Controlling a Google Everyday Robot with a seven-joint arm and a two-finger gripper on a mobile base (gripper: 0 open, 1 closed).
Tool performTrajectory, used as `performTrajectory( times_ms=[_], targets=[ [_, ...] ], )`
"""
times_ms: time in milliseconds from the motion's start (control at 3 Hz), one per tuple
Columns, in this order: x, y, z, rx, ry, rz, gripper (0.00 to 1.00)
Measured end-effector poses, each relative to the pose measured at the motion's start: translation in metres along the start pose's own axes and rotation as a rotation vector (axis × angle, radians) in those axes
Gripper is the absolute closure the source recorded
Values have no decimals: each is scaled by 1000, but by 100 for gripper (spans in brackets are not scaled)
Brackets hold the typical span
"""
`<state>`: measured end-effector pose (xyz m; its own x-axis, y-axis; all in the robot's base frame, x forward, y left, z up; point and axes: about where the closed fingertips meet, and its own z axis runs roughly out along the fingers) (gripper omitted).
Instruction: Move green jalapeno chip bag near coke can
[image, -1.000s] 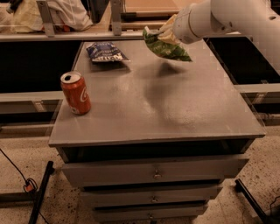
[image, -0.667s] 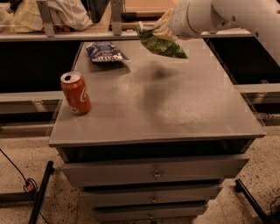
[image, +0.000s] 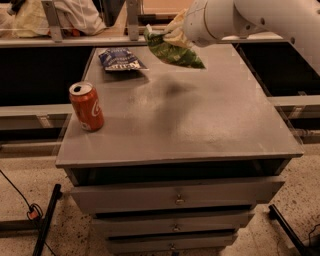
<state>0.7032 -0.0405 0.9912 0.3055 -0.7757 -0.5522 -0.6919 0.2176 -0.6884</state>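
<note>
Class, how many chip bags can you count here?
2. The green jalapeno chip bag hangs from the gripper above the table at the back; the dark blue chip bag lies back left.

The grey table top (image: 200, 125) carries an upright red-orange aluminium can (image: 86, 106) and a flat dark blue chip bag (image: 120, 59); the gripper (image: 172, 34) hangs above its far edge.

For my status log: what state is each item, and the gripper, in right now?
green jalapeno chip bag: lifted off the table, hanging from the gripper
gripper: above the table's back edge, shut on the bag
coke can: upright, near the table's left edge
blue chip bag: lying flat at the back
</note>
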Motion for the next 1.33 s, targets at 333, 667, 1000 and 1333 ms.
performTrajectory(
  times_ms=[333,667,1000,1333],
  targets=[
    [-21,18,-6,-33,-37,9,100],
    [-38,36,-7,-76,-65,30,100],
    [-51,56,-2,-125,-81,18,100],
    [-60,72,4,-164,-97,-2,100]
  ],
)
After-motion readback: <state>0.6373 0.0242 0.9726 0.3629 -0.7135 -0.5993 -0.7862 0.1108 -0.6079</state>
